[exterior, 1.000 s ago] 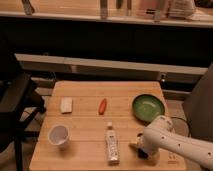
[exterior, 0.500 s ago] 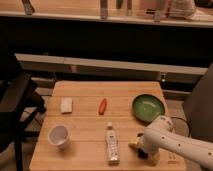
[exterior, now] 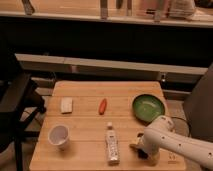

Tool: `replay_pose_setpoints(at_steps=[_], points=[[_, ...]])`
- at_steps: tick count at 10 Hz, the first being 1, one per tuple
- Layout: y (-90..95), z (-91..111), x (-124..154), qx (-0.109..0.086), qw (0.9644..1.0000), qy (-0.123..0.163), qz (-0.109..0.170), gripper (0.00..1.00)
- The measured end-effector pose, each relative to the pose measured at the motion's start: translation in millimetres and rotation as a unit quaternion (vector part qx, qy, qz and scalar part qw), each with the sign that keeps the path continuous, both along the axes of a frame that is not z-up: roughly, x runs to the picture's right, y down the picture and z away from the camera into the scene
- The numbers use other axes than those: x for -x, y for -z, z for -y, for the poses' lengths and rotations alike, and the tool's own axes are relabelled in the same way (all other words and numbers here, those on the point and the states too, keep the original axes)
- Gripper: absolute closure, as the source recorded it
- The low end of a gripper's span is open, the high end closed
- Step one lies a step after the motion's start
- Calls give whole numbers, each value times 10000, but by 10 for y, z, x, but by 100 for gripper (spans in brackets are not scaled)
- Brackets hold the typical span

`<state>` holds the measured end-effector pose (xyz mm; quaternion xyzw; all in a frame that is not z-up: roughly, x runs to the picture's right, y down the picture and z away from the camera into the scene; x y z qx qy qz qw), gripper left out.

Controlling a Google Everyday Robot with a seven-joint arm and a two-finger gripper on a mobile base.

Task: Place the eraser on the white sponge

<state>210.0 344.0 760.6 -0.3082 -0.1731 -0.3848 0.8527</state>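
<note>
The white sponge (exterior: pixel 66 105) lies on the left side of the wooden table (exterior: pixel 90 90). My white arm reaches in from the lower right, and the gripper (exterior: pixel 140 149) is down at the table's near right part, just right of the bottle. A small dark shape shows at the gripper's tip, low against the table; the arm covers most of it, so I cannot tell whether it is the eraser.
A white labelled bottle (exterior: pixel 112 144) lies near the front centre. A white cup (exterior: pixel 59 135) stands front left, a red-orange carrot-like object (exterior: pixel 102 105) lies mid-table, and a green bowl (exterior: pixel 148 108) sits at the right. A dark chair (exterior: pixel 15 107) stands left of the table.
</note>
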Motion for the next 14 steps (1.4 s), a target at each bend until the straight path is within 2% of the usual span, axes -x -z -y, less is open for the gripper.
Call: replay_pose_setpoints(at_steps=[2,3,6,8,10,14], points=[[3,1,1,4,10000,-6,12,43],[27,32,10,-4,10000,-16,21,50],[93,66,-12,12,10000,9,12,82],[97,71,-10,15,10000,2,11,96],[106,94,-14,6,10000,-2,6,100],[209,436,-105,-133,9999,-73,4,100]])
